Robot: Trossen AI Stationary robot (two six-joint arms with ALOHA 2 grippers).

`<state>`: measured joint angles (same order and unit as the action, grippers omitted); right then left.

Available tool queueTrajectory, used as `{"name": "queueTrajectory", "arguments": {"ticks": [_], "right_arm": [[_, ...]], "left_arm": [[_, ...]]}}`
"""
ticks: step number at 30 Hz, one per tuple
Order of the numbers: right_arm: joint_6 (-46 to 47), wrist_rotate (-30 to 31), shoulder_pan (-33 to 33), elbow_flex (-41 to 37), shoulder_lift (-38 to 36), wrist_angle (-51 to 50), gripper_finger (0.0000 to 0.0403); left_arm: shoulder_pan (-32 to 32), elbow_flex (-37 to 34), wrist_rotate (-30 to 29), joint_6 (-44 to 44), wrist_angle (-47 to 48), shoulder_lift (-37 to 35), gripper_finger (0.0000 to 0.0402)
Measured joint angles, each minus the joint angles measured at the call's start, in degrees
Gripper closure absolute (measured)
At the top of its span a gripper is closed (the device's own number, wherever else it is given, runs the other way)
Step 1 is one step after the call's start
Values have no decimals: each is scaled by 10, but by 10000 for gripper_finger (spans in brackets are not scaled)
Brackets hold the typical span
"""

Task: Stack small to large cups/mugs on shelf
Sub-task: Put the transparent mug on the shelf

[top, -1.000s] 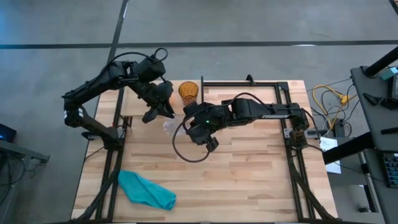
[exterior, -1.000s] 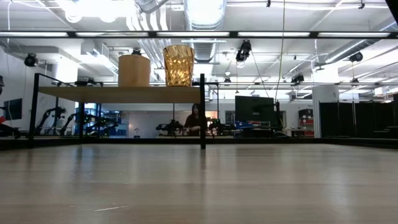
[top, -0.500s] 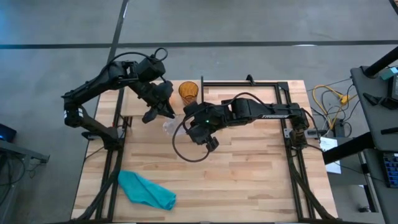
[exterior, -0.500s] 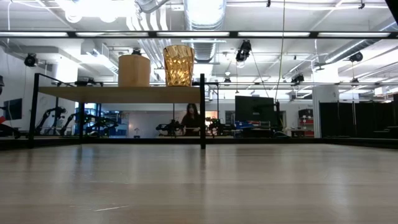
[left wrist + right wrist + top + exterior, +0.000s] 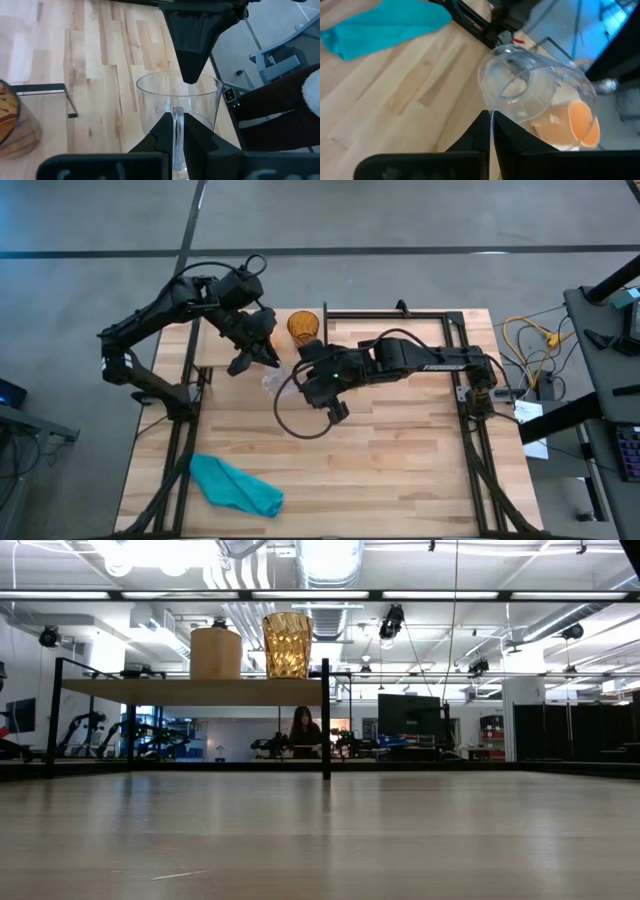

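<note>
A tiny clear glass cup (image 5: 272, 384) hangs in the air just off the shelf's near edge, between both grippers. My left gripper (image 5: 262, 364) reaches it from the far left and my right gripper (image 5: 291, 379) from the right; the left is shut on the cup's handle, the right on its rim. On the pale shelf board (image 5: 190, 692) the orange mug (image 5: 215, 653) and the amber tumbler (image 5: 287, 645) stand upright side by side on their bases. In the high view the tumbler (image 5: 304, 327) shows, while the left arm covers the mug. My left gripper pinches the clear cup's (image 5: 180, 100) handle between its two fingers, both outside the cup. The cup is lifted clear of the table. My right gripper pinches the rim (image 5: 491, 111) on the opposite side of the cup (image 5: 530, 95), one finger inside and one outside. Its finger (image 5: 192, 55) shows at the far rim in the left wrist view.
A teal cloth (image 5: 235, 486) lies crumpled near the table's near-left corner. Thin black rods (image 5: 326, 720) edge the shelf and a black frame runs along the table's sides. A cable loops from the right arm (image 5: 300, 420) over the table's middle. A person stands far behind (image 5: 302, 730).
The right arm's wrist has edged a little toward the table's left. The cup stays held between both grippers in about the same place.
</note>
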<state>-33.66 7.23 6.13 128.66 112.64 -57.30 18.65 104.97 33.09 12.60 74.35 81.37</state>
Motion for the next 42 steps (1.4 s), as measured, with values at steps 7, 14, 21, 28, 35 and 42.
{"name": "queueTrajectory", "arguments": {"ticks": [7,14,21,28,35,42], "right_arm": [[31,14,-1,0,0,2,362],[54,21,-2,0,0,4,317],[46,73,5,7,-2,-10,288],[58,107,14,44,-11,-48,286],[108,126,14,50,-22,-74,289],[150,139,14,49,-37,-85,292]], "left_arm": [[0,1,-2,-1,0,-1,399],[0,1,-27,-2,1,-1,399],[0,0,-63,-2,15,-1,400],[-1,-2,-99,-2,34,-3,400],[-1,-2,-126,-20,33,-18,400],[-4,-1,-250,-98,37,-64,400]]}}
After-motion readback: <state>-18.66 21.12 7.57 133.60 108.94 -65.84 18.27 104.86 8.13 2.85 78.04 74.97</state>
